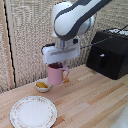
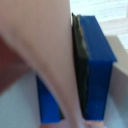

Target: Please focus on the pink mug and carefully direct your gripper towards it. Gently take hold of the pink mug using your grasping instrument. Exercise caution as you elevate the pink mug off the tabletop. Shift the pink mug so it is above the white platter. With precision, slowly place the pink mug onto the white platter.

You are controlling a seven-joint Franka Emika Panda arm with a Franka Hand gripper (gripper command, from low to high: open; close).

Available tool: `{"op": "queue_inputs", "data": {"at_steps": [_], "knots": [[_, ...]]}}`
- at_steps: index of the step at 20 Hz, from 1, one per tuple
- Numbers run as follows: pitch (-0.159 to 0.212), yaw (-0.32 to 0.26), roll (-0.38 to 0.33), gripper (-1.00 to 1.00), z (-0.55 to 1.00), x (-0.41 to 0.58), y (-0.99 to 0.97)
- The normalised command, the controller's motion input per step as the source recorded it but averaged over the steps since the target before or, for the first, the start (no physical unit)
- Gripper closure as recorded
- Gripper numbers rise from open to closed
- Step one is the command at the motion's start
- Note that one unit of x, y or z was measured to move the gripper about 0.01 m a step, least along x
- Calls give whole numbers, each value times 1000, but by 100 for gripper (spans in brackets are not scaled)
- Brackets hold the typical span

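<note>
The pink mug (image 1: 55,76) is upright above the back of the wooden table, its handle towards the exterior view's right. My gripper (image 1: 56,65) comes down from above and is shut on the mug's rim. In the wrist view the pink mug wall (image 2: 50,55) is pinched between the dark blue fingers (image 2: 95,55). The mug's base is well above the tabletop. The white platter (image 1: 33,112) lies at the table's front, to the exterior view's left of the mug, with nothing on it.
A small white bowl with yellow food (image 1: 43,85) sits just to the exterior view's left of the mug. A black box-shaped appliance (image 1: 107,54) stands at the back on the exterior view's right. A woven screen is behind the table.
</note>
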Motion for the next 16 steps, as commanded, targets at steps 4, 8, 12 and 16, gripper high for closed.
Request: {"op": "queue_inputs", "data": {"at_steps": [4,8,12,16], "knots": [[64,0,-73,100,-346,276,811],[32,2,-62,100,-371,292,689],[21,11,-69,100,-428,271,639],[24,20,-36,100,-371,258,578]]}}
